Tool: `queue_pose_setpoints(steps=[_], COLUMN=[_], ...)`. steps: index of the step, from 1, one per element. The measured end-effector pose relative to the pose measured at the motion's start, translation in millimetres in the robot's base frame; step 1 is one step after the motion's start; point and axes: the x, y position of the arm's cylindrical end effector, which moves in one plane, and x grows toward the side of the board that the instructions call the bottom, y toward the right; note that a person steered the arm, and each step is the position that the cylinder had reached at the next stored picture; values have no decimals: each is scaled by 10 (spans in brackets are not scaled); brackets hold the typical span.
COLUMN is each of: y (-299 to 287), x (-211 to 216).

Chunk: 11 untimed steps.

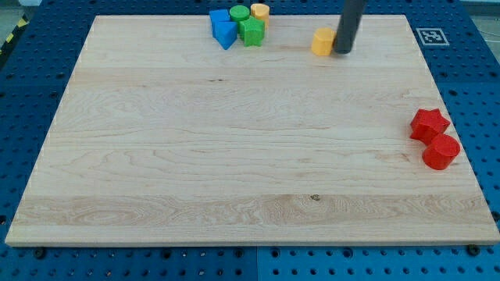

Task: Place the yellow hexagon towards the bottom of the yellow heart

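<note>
A yellow block [322,41], which looks like the hexagon, lies near the top edge of the wooden board, right of centre. My tip [342,51] stands right against its right side. A second yellow block [260,12], rounded and likely the heart, sits at the top edge to the left, at the upper right of a cluster of blocks. Its shape is hard to make out.
The cluster at the top holds a blue cube [219,20], a blue wedge-like block [226,33], a green cylinder [239,13] and a green star-like block [251,32]. A red star [429,124] and a red cylinder [441,151] sit at the right edge. The board [234,156] lies on a blue pegboard.
</note>
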Motion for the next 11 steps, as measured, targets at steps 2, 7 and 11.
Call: queue_pose_setpoints(steps=[2, 7, 11], y=[-165, -886, -102], x=[69, -258, 230])
